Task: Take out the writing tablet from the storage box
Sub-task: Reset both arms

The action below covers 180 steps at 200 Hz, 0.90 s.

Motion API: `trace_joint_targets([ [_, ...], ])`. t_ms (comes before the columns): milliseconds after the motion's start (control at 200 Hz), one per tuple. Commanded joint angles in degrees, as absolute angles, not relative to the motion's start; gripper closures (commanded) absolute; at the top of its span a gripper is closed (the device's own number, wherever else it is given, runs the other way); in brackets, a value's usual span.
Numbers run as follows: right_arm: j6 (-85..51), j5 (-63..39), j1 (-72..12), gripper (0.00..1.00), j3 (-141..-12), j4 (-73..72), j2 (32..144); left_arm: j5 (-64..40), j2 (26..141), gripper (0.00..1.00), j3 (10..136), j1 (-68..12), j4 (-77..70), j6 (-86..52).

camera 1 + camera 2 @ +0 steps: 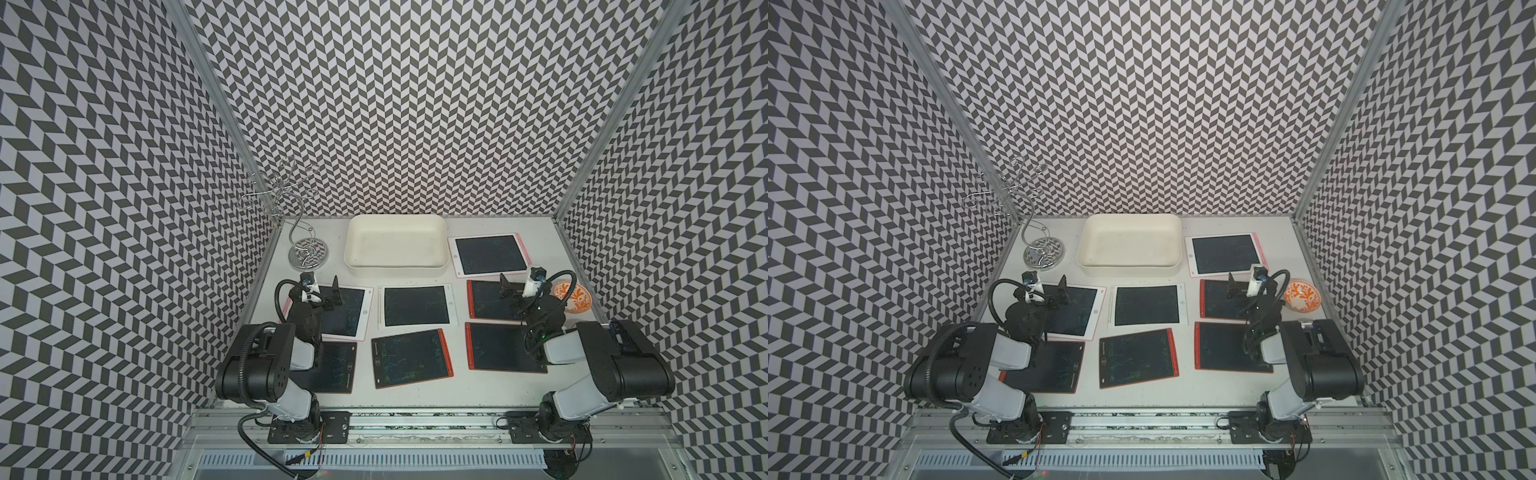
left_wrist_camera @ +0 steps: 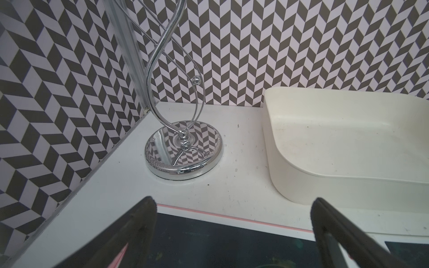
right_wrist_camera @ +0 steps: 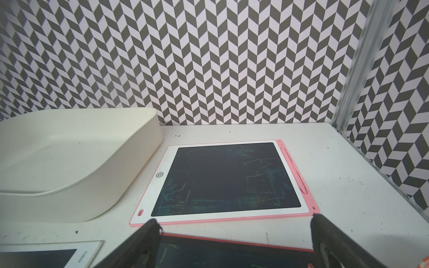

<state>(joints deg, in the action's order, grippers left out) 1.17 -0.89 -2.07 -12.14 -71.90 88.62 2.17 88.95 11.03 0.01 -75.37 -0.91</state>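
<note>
Left hand and right hand: both released, empty, poised above laid-out tablets. Storage box, ahead between them, holds nothing; writing tablet lies beside it on the counter. Removal judged complete.

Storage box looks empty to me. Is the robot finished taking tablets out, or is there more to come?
Done, it seems: the storage box holds nothing, and seven writing tablets lie flat on the table outside it. In hand: nothing; the left gripper and right gripper both hang open and empty above tablets. Left: no tablet shows in the box to take out.
</note>
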Motion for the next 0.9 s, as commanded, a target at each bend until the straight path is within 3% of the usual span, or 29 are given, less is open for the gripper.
trace_joint_targets([
  [0, 0.9, 1.3, -1.7, 0.01, -8.0, -80.9, 86.7, 3.7, 88.8, 0.01, 12.1, -0.2, -76.3, -0.9],
  [190, -1.0, 5.5, -1.8, 0.01, -8.1, -85.4, 89.8, 6.0, 89.1, 0.01, 12.1, -0.1, -76.6, -1.9],
  [305, 1.4, 1.2, -2.0, 0.01, -16.3, -67.0, 87.1, 6.7, 89.0, 0.01, 14.2, -1.0, -72.6, -1.0],
  [446, 1.0, 1.2, -2.0, 0.01, -13.6, -77.9, 90.4, 6.7, 89.0, 0.01, 14.1, -1.0, -72.9, -0.9],
  [621, 1.2, 0.9, -2.0, 0.01, -15.7, -70.4, 88.5, 6.7, 89.2, 0.01, 14.1, -1.1, -73.2, -1.0],
  [896, 1.2, 0.9, -1.9, 0.01, -14.5, -74.6, 89.8, 6.8, 89.2, 0.01, 14.1, -1.1, -73.2, -0.9],
])
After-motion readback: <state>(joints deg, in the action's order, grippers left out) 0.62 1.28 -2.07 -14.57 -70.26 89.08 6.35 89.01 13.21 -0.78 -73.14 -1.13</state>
